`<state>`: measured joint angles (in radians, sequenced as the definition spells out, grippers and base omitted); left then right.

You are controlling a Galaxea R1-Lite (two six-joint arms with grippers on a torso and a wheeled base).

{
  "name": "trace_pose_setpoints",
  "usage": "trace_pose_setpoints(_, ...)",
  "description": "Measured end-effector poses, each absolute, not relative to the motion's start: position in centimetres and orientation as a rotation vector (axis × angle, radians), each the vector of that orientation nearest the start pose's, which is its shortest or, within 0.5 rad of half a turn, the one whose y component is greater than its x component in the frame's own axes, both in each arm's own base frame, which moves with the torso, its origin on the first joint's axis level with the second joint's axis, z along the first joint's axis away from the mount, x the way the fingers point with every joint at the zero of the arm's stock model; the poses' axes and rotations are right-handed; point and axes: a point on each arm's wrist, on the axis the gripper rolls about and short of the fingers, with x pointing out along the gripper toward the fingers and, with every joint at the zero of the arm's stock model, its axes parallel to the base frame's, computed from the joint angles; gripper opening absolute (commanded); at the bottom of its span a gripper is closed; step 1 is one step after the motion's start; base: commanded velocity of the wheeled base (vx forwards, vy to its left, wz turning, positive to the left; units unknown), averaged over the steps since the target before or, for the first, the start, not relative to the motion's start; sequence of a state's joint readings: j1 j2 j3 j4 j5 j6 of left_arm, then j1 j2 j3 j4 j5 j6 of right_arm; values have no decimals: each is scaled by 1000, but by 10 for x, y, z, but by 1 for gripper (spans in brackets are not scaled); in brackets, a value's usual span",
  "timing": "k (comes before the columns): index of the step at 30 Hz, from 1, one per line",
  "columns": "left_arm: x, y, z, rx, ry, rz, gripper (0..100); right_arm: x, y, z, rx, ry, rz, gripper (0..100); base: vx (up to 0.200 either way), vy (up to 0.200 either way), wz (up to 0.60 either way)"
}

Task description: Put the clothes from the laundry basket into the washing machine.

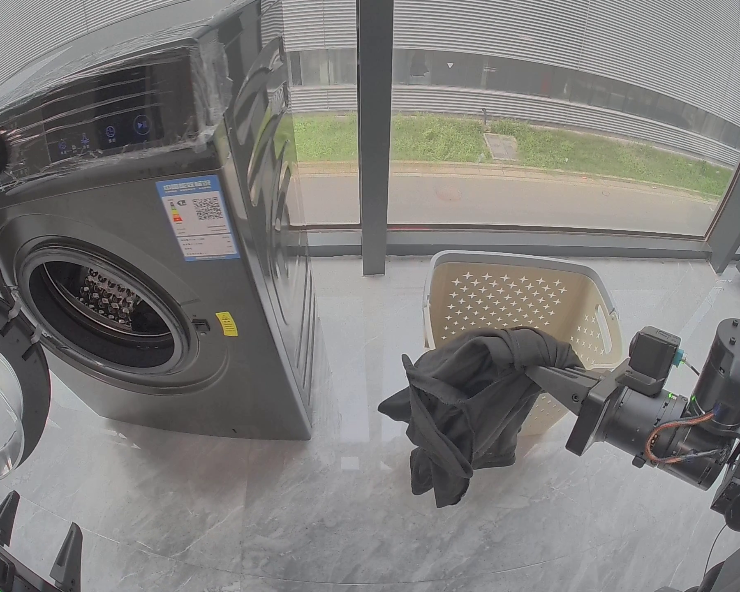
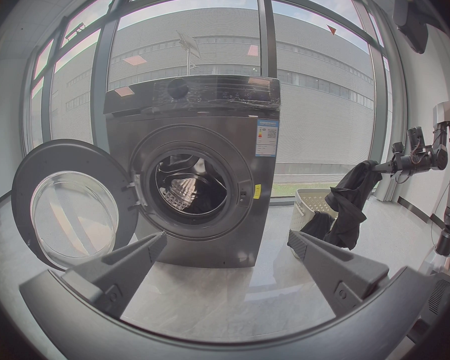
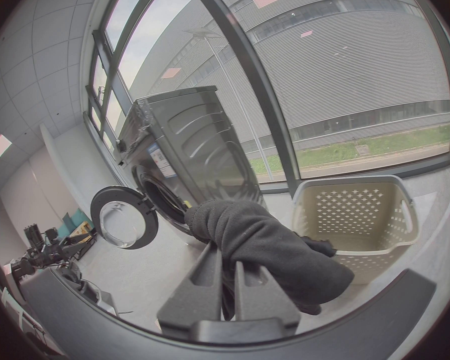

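A dark garment (image 1: 469, 396) is gripped by the right gripper (image 1: 543, 374), whose fingers are closed on a bunched upper fold. The rest of the cloth is seen hanging down in loose folds in front of the near rim of the laundry basket (image 1: 501, 293). In the right wrist view the garment (image 3: 265, 246) is draped over the pinched gripper (image 3: 228, 266), with the cream basket (image 3: 355, 211) just behind it. The basket is set upright on the pale marble floor (image 1: 304, 503), near the large window (image 1: 551, 125). It cannot be told whether the lowest folds touch the floor. To the left of the basket, apart from it, the grey washing machine (image 1: 164, 306) is placed. Its round door (image 1: 8, 388) is swung fully open to its left side, so the metal drum (image 1: 107, 298) is exposed. The left gripper (image 1: 43, 515) is held low in front of the machine, well apart from the garment, with its fingers spread wide and nothing between them. From the left wrist view the open gripper (image 2: 226, 238) is pointed toward the washing machine (image 2: 200, 101) and its door (image 2: 70, 201). The hanging garment (image 2: 352, 196) and the basket (image 2: 305, 198) are seen farther off beside the machine.
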<state>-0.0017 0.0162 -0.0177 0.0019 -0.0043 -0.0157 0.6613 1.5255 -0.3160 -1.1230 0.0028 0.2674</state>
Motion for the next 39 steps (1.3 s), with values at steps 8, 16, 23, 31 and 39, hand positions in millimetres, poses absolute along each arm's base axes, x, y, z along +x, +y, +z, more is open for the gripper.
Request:
trace_pose_setpoints(8,-23,0,80,-17,2,-6,100,170,141,156,240,163,682,0,0,200,0)
trace_pose_setpoints(16,-23,0,80,-17,2,-7,100,170,142,156,238,163,687,0,0,200,0)
trace_pose_setpoints(23,-23,0,80,-17,1,-7,100,170,142,156,235,165,689,0,0,86,0)
trace_pose_setpoints(31,-23,0,80,-16,1,-7,100,170,142,155,234,168,689,0,-150,0,0)
trace_pose_setpoints(39,-23,0,80,-15,2,-7,100,170,142,155,235,169,688,0,-150,0,0)
